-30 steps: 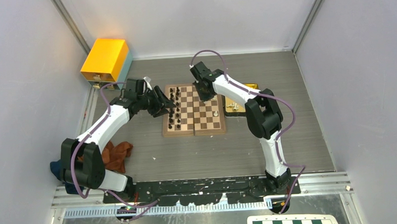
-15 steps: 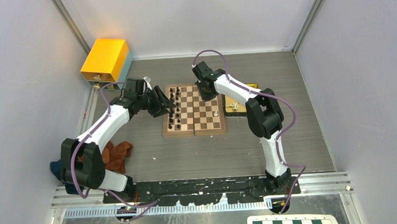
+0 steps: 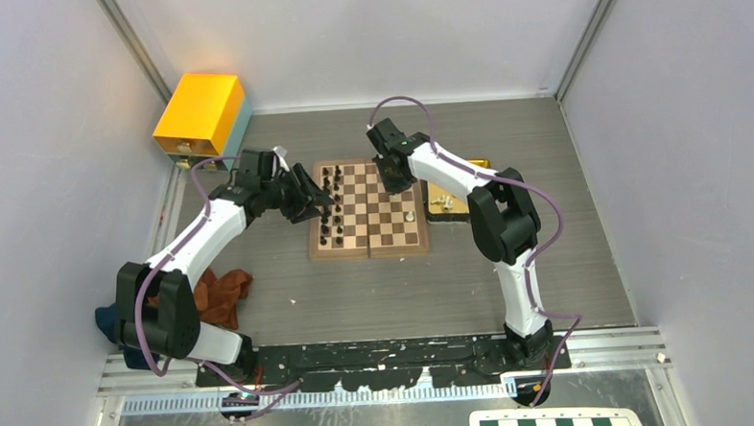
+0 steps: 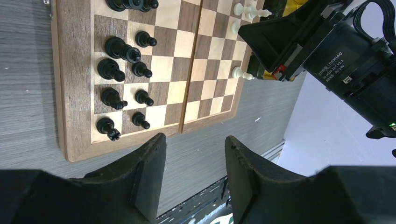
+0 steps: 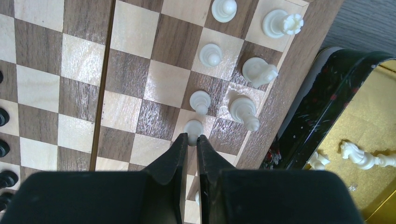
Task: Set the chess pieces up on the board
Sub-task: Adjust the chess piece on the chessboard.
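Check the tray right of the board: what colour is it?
The tray is gold inside with a glossy black outer wall; it shows best in the right wrist view.

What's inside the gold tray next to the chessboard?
A few white chess pieces lie inside the gold tray. The right arm covers part of it from above, so more may be there.

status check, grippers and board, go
left gripper open, empty, by the board. right gripper shut on a white pawn at the white rows. more white pieces in the tray. nothing blocking.
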`<state>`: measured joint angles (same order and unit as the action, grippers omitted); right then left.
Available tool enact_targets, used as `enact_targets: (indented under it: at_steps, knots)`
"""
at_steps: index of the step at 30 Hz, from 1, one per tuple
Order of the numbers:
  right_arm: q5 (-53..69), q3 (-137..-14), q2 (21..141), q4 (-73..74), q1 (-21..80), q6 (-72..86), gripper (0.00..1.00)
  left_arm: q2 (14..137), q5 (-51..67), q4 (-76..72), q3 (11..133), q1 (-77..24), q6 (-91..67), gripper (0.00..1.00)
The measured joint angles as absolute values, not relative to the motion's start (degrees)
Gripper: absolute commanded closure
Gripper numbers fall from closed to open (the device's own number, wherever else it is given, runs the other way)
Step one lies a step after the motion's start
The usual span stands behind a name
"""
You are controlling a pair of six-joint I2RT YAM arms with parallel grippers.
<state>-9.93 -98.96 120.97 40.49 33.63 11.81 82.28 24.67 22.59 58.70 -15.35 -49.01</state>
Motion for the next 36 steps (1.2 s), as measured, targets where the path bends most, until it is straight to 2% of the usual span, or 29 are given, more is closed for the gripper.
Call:
enact_targets:
  at_steps: [8,15,18,29,36]
  knots:
    - [-9.93,-98.43,120.57,40.36,33.63,12.14,0.89,82.28,24.64,22.59,58.70,-15.35,-49.01,0.50]
    - [-9.89,-98.10,120.46,40.34,33.63,12.25,0.70,82.28,24.64,22.59,58.70,-15.35,-49.04,0.50]
    - [-9.82,-97.73,120.46,40.34,33.63,12.32,0.67,82.28,24.64,22.59,58.70,-15.35,-49.04,0.50]
    - [-9.78,-97.78,119.15,40.56,33.63,12.32,0.66,82.28,24.64,22.57,58.70,-15.35,-49.04,0.50]
    - [-11.79,-98.63,113.84,41.28,33.63,12.67,0.67,82.28,24.62,22.57,58.70,-15.35,-49.04,0.49]
